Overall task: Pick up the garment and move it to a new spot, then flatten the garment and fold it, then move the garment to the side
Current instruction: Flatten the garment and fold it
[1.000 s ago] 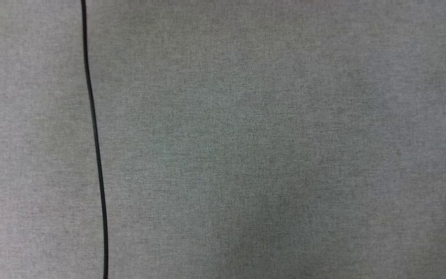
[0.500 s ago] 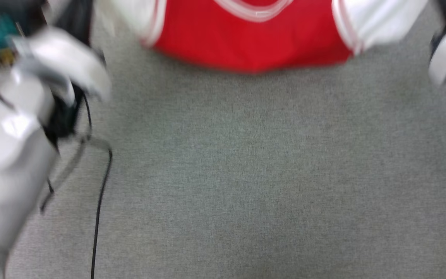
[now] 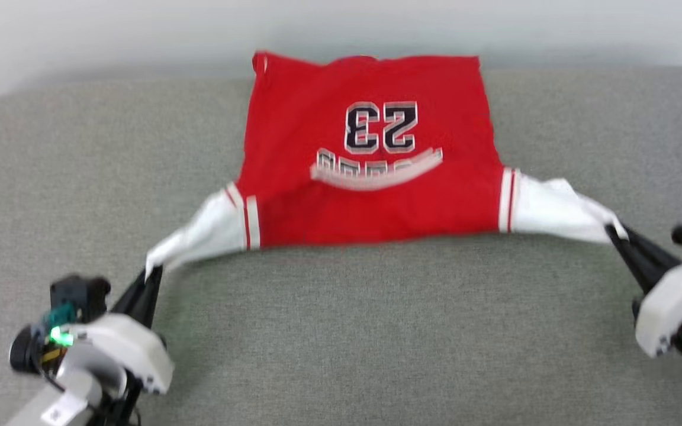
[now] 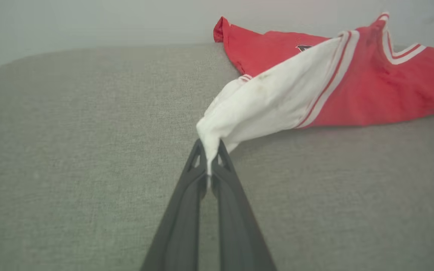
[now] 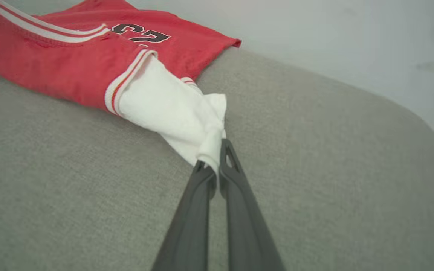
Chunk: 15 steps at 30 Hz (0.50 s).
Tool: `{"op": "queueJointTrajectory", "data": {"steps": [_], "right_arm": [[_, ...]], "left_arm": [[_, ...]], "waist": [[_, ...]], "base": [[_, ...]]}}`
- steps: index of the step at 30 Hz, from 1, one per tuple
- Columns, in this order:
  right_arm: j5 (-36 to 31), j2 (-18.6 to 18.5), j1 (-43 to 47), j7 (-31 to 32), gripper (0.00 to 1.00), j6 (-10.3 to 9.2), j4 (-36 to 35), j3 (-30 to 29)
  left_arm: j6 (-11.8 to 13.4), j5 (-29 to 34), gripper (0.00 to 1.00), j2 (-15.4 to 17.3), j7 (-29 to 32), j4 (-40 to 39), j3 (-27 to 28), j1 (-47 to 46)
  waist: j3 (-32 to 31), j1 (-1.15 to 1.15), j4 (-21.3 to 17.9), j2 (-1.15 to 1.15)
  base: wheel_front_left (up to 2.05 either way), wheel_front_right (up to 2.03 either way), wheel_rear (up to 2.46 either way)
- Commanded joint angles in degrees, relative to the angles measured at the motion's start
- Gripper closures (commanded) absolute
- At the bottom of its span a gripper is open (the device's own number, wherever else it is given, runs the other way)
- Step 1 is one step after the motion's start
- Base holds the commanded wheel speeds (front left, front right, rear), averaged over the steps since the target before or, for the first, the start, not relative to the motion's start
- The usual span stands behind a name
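Shirt (image 3: 370,201) held by both sleeves

Red cloth of the shirt is spread over the grey surface (image 3: 376,331), in the middle between its left and right sides. The hem reaches the far edge of the surface, just where the pale wall (image 3: 140,29) begins. The side with the dark number 23 (image 3: 381,127) faces up. In the head view the number reads upside down, so the neck trim is on the near side of it and the hem on the far side.

The two white sleeves are pulled outward, one to each side. The left sleeve (image 3: 205,234) goes toward the left side of the surface and ends in the left gripper (image 3: 153,273). Its two dark fingers are pressed together on the tip of this sleeve; the left wrist view shows the white cloth pinched between them. A small green light (image 3: 61,337) glows on the body of this gripper.

The right sleeve (image 3: 554,210) goes toward the right side and ends in the right gripper (image 3: 613,231), also clamped on the sleeve tip, with a fold of white cloth bunched at the fingertips.

Both sleeve ends are lifted a little above the surface, and a soft shadow lies under them. Only the far part of the red body rests on the surface. The picture from the head is slightly blurred.
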Motion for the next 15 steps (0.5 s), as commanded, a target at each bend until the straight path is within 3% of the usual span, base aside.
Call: {"op": "queueJointTrajectory", "data": {"steps": [1,6,15], "right_arm": [[0.04,-0.29,2.94,-0.01,1.0,-0.08,-0.67,-1.61],[-1.01,0.49,15.08,0.97,1.0,-0.09,-2.36,-8.02],[-4.27,5.36,33.74,3.78,1.0,-0.1,-7.01,-20.84]], "left_arm": [[0.45,-0.21,1.0,0.63,-0.4,-0.2,0.5,2.21],[1.29,-2.16,1.0,-0.41,-0.41,-0.52,2.05,9.52],[2.8,-2.14,1.0,-2.73,-0.41,-0.53,6.54,20.28]], "waist": [[-2.1,0.02,-0.02,0.0],[-5.19,0.02,0.21,0.0],[-8.37,0.02,0.47,0.0]], "base": [[0.0,0.0,0.0],[0.0,0.0,0.0],[0.0,0.0,0.0]]}}
